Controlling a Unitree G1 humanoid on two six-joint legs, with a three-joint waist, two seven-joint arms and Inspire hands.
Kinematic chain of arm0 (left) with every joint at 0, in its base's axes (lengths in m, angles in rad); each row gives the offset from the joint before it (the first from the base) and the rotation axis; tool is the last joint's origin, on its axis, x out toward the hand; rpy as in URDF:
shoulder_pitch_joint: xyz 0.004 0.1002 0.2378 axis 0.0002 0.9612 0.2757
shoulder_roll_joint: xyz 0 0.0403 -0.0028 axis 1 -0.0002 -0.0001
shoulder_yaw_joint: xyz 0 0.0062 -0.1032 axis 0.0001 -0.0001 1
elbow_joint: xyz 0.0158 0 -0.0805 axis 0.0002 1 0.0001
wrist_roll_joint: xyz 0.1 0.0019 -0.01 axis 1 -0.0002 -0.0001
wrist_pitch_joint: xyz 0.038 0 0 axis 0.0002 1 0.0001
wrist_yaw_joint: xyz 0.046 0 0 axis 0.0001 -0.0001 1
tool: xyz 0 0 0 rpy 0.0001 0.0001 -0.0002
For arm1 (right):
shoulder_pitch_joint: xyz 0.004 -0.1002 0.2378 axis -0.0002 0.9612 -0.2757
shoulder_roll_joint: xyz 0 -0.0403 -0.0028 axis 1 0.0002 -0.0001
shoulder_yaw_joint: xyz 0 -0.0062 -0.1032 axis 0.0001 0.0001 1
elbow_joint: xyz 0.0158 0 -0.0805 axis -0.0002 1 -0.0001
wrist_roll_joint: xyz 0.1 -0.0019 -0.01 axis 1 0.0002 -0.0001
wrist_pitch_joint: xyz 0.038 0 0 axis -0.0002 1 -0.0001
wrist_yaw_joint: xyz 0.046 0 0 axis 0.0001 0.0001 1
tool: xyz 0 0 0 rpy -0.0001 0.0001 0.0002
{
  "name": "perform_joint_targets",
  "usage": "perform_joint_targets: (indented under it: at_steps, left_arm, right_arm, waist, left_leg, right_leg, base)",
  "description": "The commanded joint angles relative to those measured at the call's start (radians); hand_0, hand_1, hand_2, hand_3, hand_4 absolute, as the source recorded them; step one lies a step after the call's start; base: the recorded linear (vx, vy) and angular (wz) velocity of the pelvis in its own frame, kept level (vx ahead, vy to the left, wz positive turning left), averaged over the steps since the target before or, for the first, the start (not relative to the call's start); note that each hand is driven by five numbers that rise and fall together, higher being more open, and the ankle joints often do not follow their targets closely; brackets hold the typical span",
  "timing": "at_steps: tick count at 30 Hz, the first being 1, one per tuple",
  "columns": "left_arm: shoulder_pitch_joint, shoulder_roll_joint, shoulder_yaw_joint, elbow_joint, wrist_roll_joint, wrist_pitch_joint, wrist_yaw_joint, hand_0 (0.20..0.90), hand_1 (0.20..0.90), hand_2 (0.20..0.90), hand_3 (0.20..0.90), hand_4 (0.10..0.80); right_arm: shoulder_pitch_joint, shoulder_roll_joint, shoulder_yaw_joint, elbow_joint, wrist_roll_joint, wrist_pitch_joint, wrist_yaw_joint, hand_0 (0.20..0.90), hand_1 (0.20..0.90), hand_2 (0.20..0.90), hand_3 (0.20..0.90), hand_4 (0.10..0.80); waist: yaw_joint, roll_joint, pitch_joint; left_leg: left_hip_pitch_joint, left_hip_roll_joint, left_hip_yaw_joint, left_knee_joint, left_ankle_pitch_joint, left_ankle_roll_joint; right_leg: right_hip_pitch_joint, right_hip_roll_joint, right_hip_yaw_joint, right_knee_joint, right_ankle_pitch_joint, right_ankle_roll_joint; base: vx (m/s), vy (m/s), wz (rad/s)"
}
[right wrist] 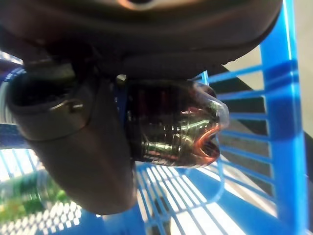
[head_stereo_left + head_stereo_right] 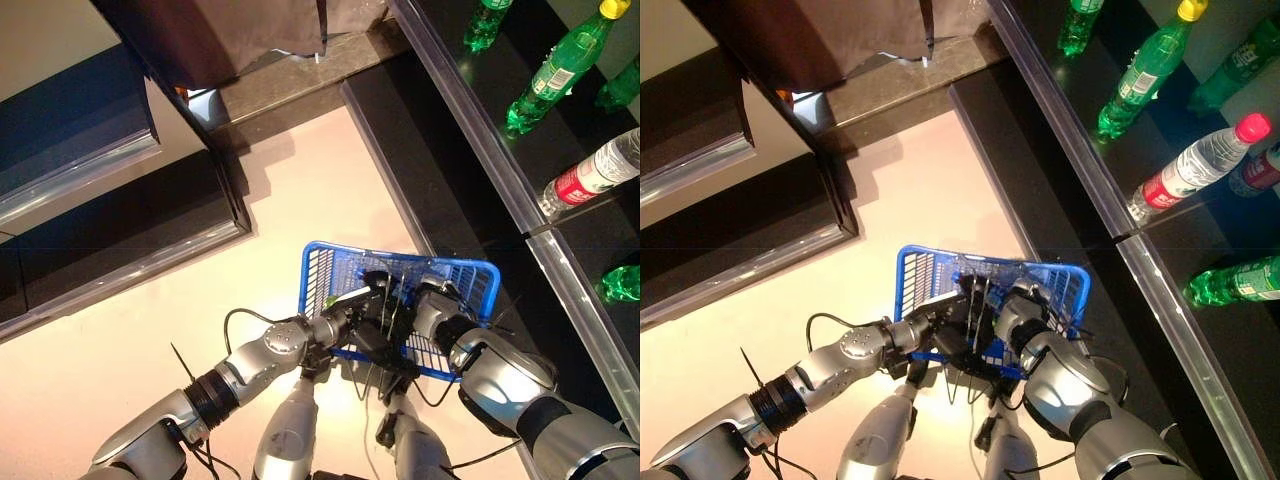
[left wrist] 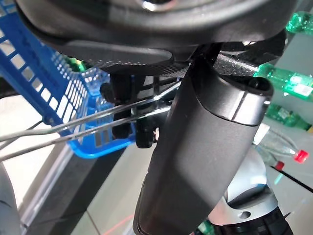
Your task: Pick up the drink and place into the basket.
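A blue wire basket [image 2: 320,268] hangs in front of me over the pale floor. At its near rim my left hand [image 2: 358,306] is curled round the basket's thin metal handles [image 3: 88,128]; the thumb [image 3: 205,147] fills the left wrist view. Inside the basket my right hand [image 2: 432,306] is opening to let go of a clear drink bottle [image 1: 171,127] with dark liquid. The right wrist view shows the bottle's base just above the blue mesh [image 1: 274,122]. In the eye views the bottle is mostly hidden by the hand.
A dark shelf with a metal edge [image 2: 480,150] runs along the right. On it lie green bottles [image 2: 555,70] and a clear bottle with a red label [image 2: 598,172]. Dark cabinets [image 2: 120,230] stand at the left and back.
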Motion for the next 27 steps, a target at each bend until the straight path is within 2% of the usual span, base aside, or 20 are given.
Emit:
perform_joint_targets:
  at_steps: [1,7,10,11,15,16,21,24,26,27]
  left_arm:
    - [-0.117,-0.11,0.064,-0.325,-0.112,-0.252,-0.088,0.3,0.3,0.3,0.2,0.1]
    - [-0.077,-0.084,0.104,-0.352,-0.109,-0.241,-0.058,0.3,0.3,0.3,0.2,0.1]
    - [-0.033,-0.058,0.14,-0.387,-0.099,-0.231,-0.05,0.3,0.3,0.3,0.2,0.1]
    - [-0.005,-0.044,0.163,-0.405,-0.087,-0.227,-0.048,0.3,0.3,0.3,0.2,0.1]
    - [0.042,-0.023,0.2,-0.433,-0.075,-0.22,-0.046,0.3,0.3,0.3,0.2,0.1]
    - [0.081,-0.003,0.238,-0.446,-0.067,-0.222,-0.04,0.3,0.3,0.3,0.2,0.1]
    - [0.147,0.026,0.296,-0.464,-0.051,-0.241,-0.007,0.3,0.3,0.3,0.2,0.1]
    - [0.204,0.047,0.355,-0.482,-0.042,-0.248,0.033,0.3,0.3,0.3,0.2,0.1]
    - [0.222,0.055,0.37,-0.483,-0.038,-0.254,0.05,0.3,0.3,0.3,0.2,0.1]
    - [0.253,0.061,0.399,-0.485,-0.021,-0.262,0.081,0.3,0.3,0.3,0.2,0.1]
  right_arm:
    - [-0.197,-0.043,0.048,-0.028,0.021,-0.045,-0.085,0.9,0.9,0.9,0.9,0.8]
    - [-0.171,-0.097,0.039,-0.162,0.061,-0.089,-0.126,0.9,0.9,0.9,0.9,0.8]
    - [-0.138,-0.152,0.04,-0.342,0.073,-0.04,-0.131,0.9,0.9,0.9,0.9,0.8]
    - [-0.116,-0.188,0.034,-0.466,0.08,-0.003,-0.127,0.9,0.9,0.9,0.9,0.8]
    - [-0.067,-0.244,0.013,-0.648,0.073,0.036,-0.12,0.9,0.9,0.9,0.9,0.8]
    - [-0.011,-0.28,-0.032,-0.779,0.04,0.043,-0.093,0.9,0.9,0.9,0.9,0.8]
    - [0.108,-0.336,-0.09,-0.96,-0.024,0.008,-0.028,0.9,0.9,0.9,0.9,0.8]
    - [0.201,-0.402,-0.135,-1.118,-0.034,-0.023,0.023,0.9,0.9,0.9,0.9,0.8]
    - [0.236,-0.428,-0.155,-1.179,-0.014,-0.035,0.016,0.9,0.9,0.9,0.9,0.8]
    - [0.299,-0.46,-0.207,-1.278,-0.006,-0.08,0.016,0.9,0.9,0.9,0.9,0.8]
  waist:
    - [0.012,0.006,-0.036]
    - [-0.002,-0.006,-0.041]
    - [-0.013,-0.016,-0.042]
    - [-0.021,-0.022,-0.041]
    - [-0.034,-0.031,-0.043]
    - [-0.046,-0.038,-0.046]
    - [-0.063,-0.048,-0.055]
    - [-0.075,-0.059,-0.061]
    - [-0.081,-0.064,-0.063]
    - [-0.091,-0.073,-0.066]
  left_leg:
    - [-0.049,-0.064,-0.001,-0.043,0.087,0.083]
    - [-0.04,-0.058,0.009,-0.04,0.08,0.082]
    - [-0.034,-0.054,0.015,-0.04,0.076,0.082]
    - [-0.031,-0.051,0.019,-0.039,0.073,0.081]
    - [-0.025,-0.049,0.026,-0.042,0.071,0.081]
    - [-0.02,-0.047,0.032,-0.043,0.069,0.082]
    - [-0.008,-0.042,0.045,-0.042,0.063,0.087]
    - [-0.004,-0.038,0.053,-0.036,0.058,0.089]
    - [-0.001,-0.037,0.054,-0.035,0.056,0.089]
    - [0.005,-0.033,0.059,-0.034,0.052,0.09]
  right_leg:
    - [0.009,-0.016,0.026,0.113,-0.061,0.012]
    - [0.011,-0.011,0.037,0.116,-0.063,0.013]
    - [0.015,-0.007,0.044,0.114,-0.064,0.013]
    - [0.017,-0.005,0.048,0.114,-0.064,0.013]
    - [0.02,-0.001,0.057,0.112,-0.064,0.014]
    - [0.023,0.002,0.066,0.111,-0.066,0.014]
    - [0.031,0.005,0.076,0.113,-0.071,0.016]
    - [0.037,0.009,0.084,0.115,-0.075,0.017]
    - [0.039,0.012,0.089,0.116,-0.076,0.018]
    - [0.04,0.016,0.095,0.119,-0.078,0.02]
  base:
    - [0.0,0.0,0.0]
    - [0.0,0.0,0.0]
    - [0.0,0.0,0.0]
    - [0.0,0.0,0.0]
    - [-0.001,0.0,-0.01]
    - [0.003,0.01,-0.05]
    - [0.012,0.004,-0.13]
    - [0.019,-0.011,-0.11]
    - [0.022,-0.027,-0.09]
    - [0.021,-0.038,-0.07]
